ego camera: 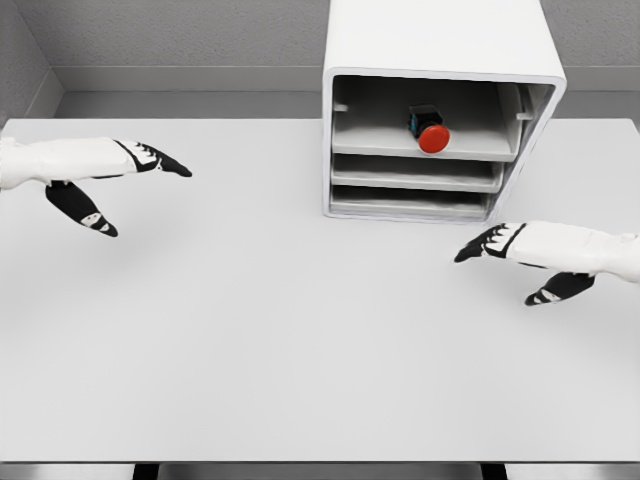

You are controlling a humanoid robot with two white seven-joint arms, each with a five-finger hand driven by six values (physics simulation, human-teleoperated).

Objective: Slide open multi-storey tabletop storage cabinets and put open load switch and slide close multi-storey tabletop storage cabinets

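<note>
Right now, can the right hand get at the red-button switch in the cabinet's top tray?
Probably yes. The right hand is open, holding nothing, just below the cabinet. The switch sits exposed in the top tray, with bare table between them.

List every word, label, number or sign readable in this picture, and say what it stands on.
None: no readable text appears on the white cabinet, the red-buttoned switch in its top drawer, the table, or either hand.
</note>
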